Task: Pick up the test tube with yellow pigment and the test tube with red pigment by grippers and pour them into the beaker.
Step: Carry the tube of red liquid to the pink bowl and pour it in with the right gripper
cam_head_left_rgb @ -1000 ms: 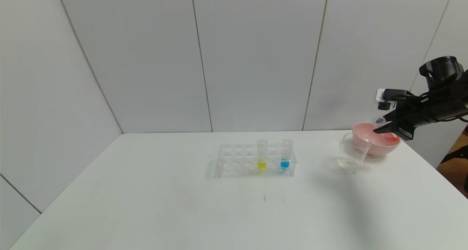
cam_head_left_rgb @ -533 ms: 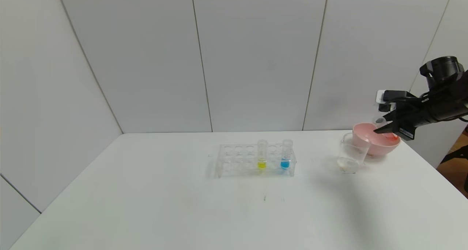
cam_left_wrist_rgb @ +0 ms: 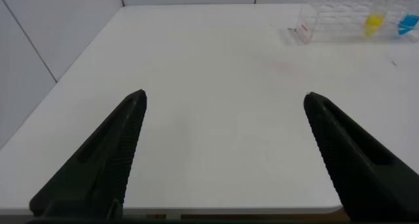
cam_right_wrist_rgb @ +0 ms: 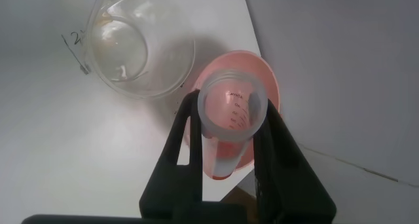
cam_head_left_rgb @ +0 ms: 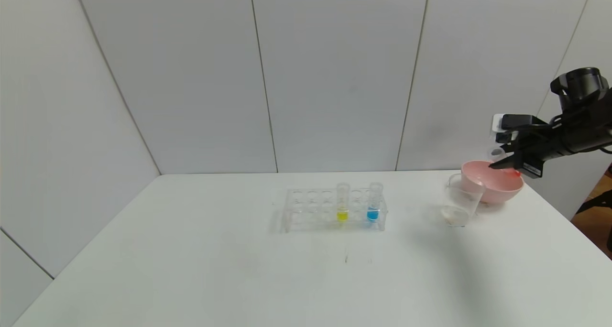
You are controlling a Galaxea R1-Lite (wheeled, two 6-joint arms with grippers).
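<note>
The test tube with red pigment [cam_head_left_rgb: 497,154] hangs tilted over the pink bowl [cam_head_left_rgb: 478,175], its mouth toward the beaker and red liquid at its lower end. My right gripper [cam_head_left_rgb: 497,163] is shut on it. In the right wrist view the red tube [cam_right_wrist_rgb: 230,112] sits between the black fingers [cam_right_wrist_rgb: 184,129], with the beaker [cam_right_wrist_rgb: 141,44] beyond. The beaker [cam_head_left_rgb: 460,200] stands on the table just left of the bowl. The test tube with yellow pigment [cam_head_left_rgb: 342,203] stands upright in the clear rack [cam_head_left_rgb: 311,207]. My left gripper [cam_left_wrist_rgb: 224,99] is open over bare table, far from the rack.
A tube with blue liquid [cam_head_left_rgb: 374,202] stands in the rack right of the yellow one. The pink bowl [cam_right_wrist_rgb: 270,80] sits near the table's far right corner. White wall panels rise behind the table. The left wrist view shows the rack [cam_left_wrist_rgb: 334,18] in the distance.
My right gripper has risen a little with the red tube, from inside the bowl's rim to just above it. Rack, beaker and bowl have not moved.
</note>
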